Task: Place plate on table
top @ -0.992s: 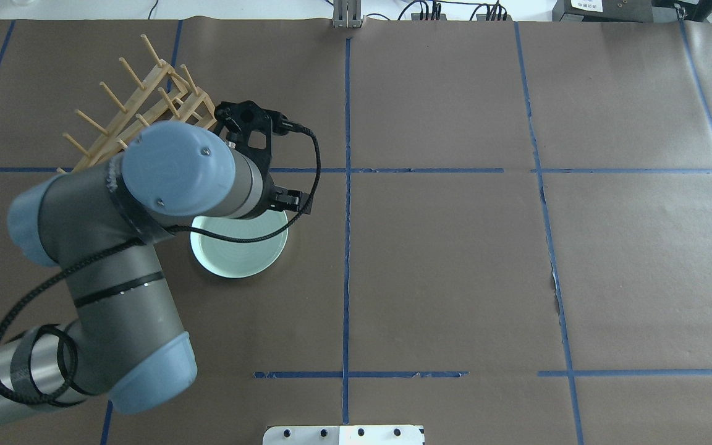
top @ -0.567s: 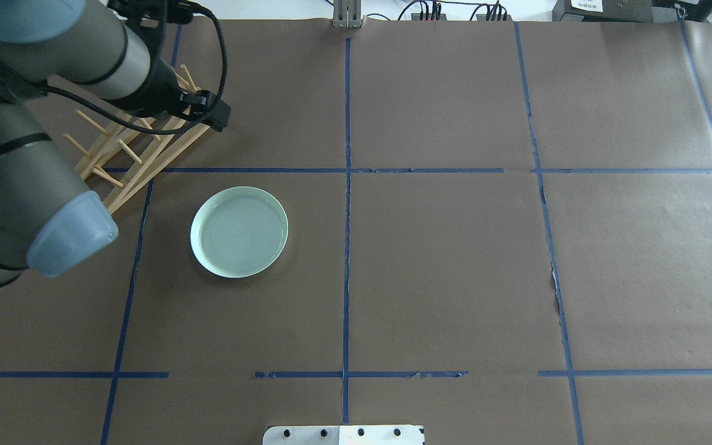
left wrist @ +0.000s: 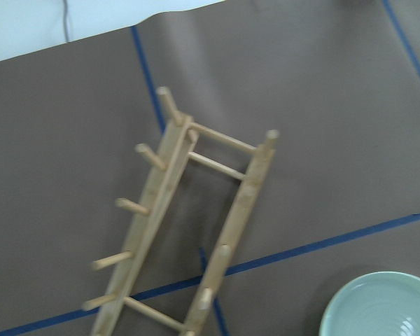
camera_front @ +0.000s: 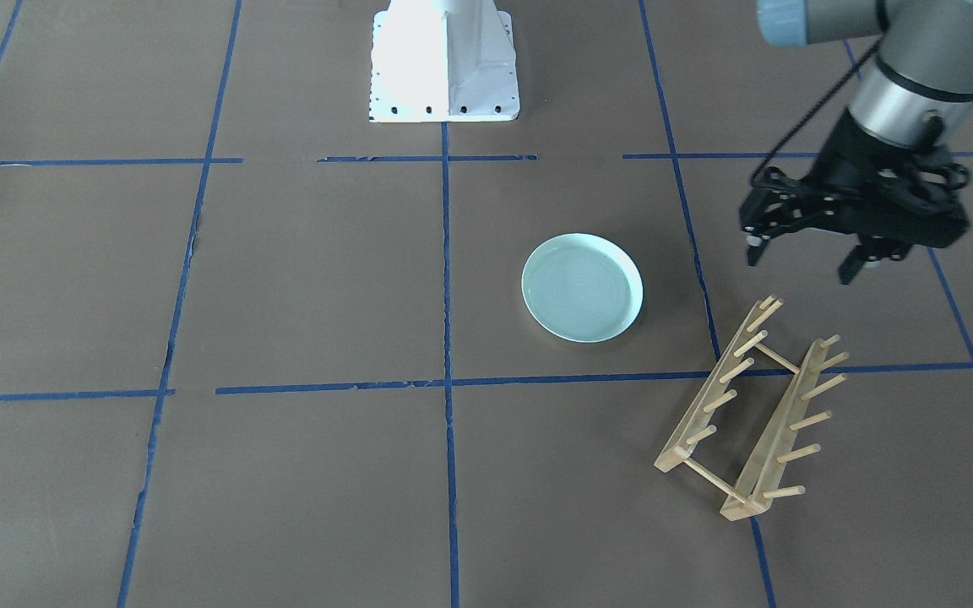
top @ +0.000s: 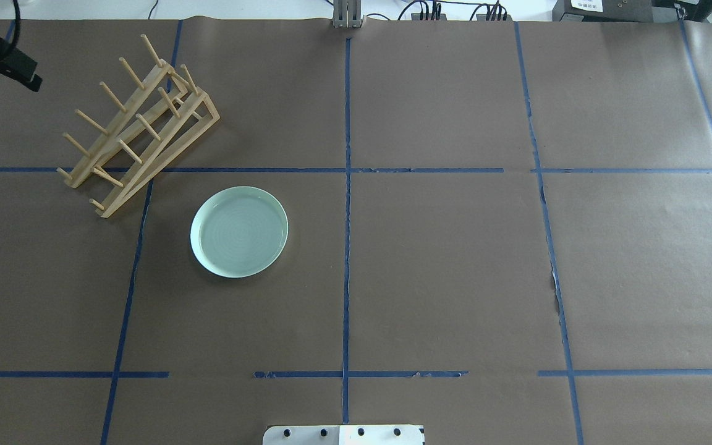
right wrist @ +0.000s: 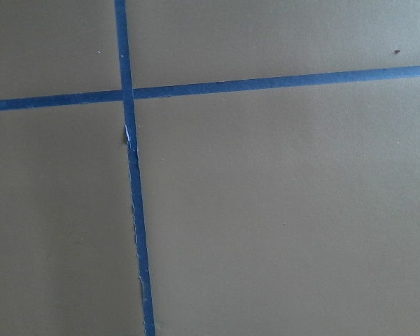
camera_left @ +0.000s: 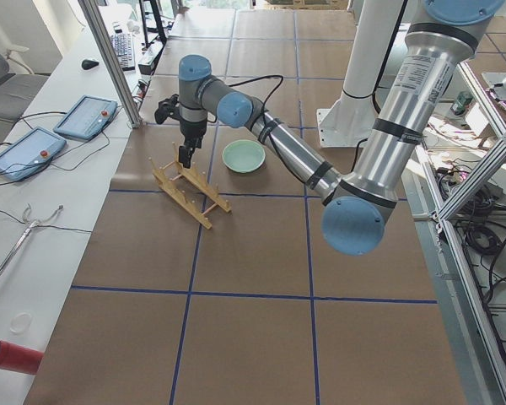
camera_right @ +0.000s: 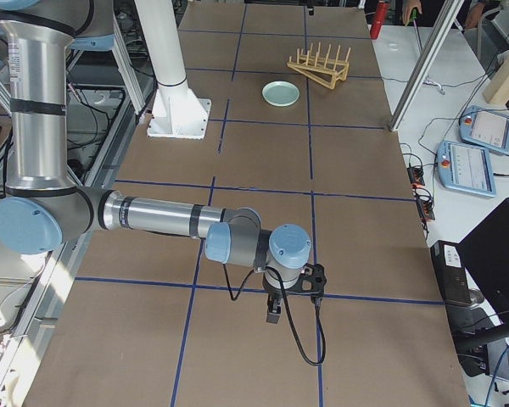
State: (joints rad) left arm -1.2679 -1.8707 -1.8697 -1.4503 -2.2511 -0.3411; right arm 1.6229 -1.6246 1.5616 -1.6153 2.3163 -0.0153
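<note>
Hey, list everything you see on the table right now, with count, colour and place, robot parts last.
plate: one, mint green, flat on the table, robot's left of centre
rack: one, light wood, beyond the plate, apart from it
tape lines: several, blue, gridding the table
table: one, brown paper
pedestal: one, white, robot-side edge, middle
left gripper: one, black, open, empty, in the air near the rack
right gripper: one, black, over the table's right end; open or shut unclear
</note>
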